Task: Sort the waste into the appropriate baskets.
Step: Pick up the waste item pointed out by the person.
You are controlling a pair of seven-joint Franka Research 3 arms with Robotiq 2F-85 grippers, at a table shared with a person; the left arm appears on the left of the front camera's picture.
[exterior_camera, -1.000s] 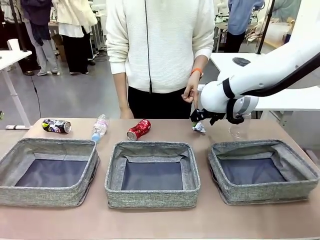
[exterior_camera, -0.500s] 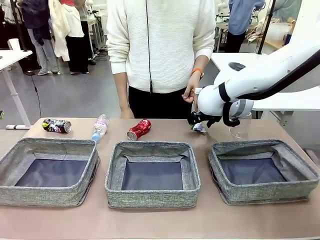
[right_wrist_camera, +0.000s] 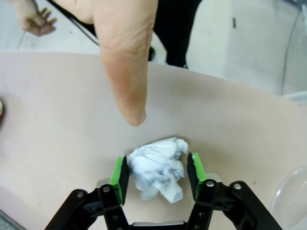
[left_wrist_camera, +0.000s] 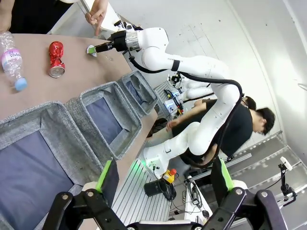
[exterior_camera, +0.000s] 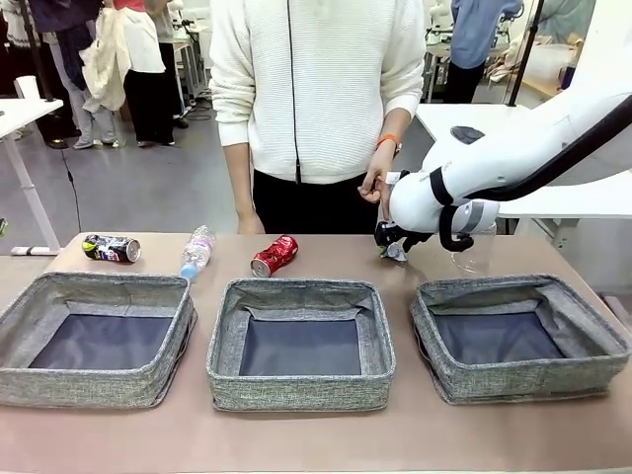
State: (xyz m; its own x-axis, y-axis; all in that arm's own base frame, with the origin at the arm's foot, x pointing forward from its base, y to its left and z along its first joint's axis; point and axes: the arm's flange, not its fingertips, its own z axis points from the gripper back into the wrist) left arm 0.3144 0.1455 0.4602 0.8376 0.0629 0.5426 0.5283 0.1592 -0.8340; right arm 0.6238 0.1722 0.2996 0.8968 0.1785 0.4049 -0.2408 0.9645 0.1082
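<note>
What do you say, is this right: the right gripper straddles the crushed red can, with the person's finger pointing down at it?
Not the can: the right gripper straddles the white crumpled paper ball, with the person's finger pointing down at it, as the right wrist view shows. The crushed red can lies apart.

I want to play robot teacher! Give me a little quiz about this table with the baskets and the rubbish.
1. True or false: the three grey woven fabric baskets already hold rubbish.
2. What sits between the green pads of the right pincer? A: a banana skin. B: a white crumpled paper ball. C: a glass jar.
3. How many metal cans lie on the light brown table?
Key: 1 false, all three are empty. 2 B. 3 two: the crushed red can and the dark printed can.
</note>
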